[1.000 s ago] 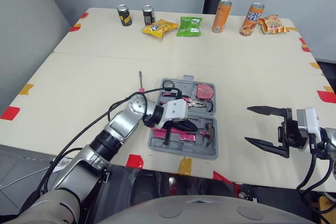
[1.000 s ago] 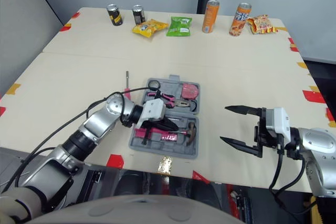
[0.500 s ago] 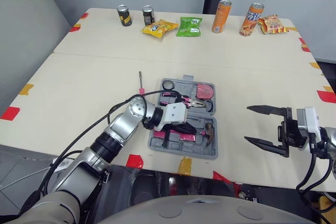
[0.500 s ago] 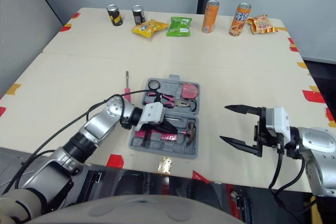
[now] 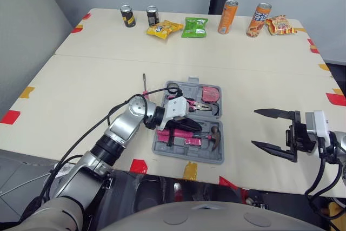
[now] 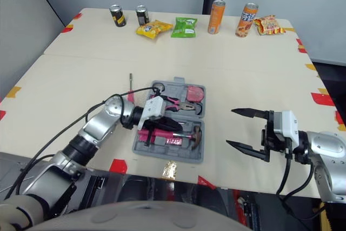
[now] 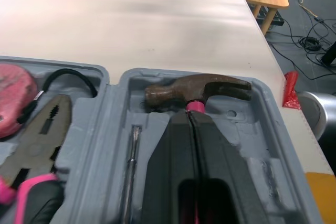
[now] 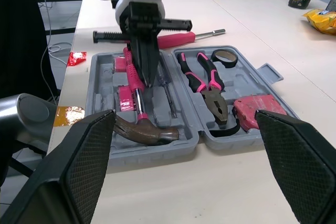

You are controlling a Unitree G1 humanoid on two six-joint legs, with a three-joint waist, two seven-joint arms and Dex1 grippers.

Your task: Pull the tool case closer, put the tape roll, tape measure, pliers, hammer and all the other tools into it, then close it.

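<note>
Shows the grey tool case [image 5: 189,154] lying open near the front edge of the table [image 5: 81,96]. Seats the hammer [image 7: 194,88] and a thin screwdriver [image 7: 131,166] in the near half, and the pliers [image 5: 197,106], pink tape measure [image 5: 211,94] and black tape roll [image 5: 173,87] in the far half. Places the left gripper [image 7: 191,116] low over the near half, fingers pressed together along the hammer's pink handle, tips just short of the head; cannot tell whether touching. Sets the right gripper [image 5: 254,127] to the case's right, well apart from it, fingers spread wide above bare tabletop. Leaves a pink-handled screwdriver [image 5: 145,85] on the table just beside the case's far left corner, partly behind the left arm, with the arm's black cable [image 5: 157,91] looping over that corner. Lines the far edge, well apart from the case, with a dark can [image 5: 127,15], a second dark can [image 5: 153,15], a yellow snack bag [image 5: 164,28], a green snack bag [image 5: 194,27], an orange can [image 5: 228,17], a second orange can [image 5: 259,20] and a red snack bag [image 5: 281,24]. Marks the front edge with a red tape patch [image 5: 138,166] and a gold tape patch [image 5: 190,170], both near the case. Offers bare tabletop to the case's left, between case and far row, and between case and right gripper; allows little room between case and front edge.
</note>
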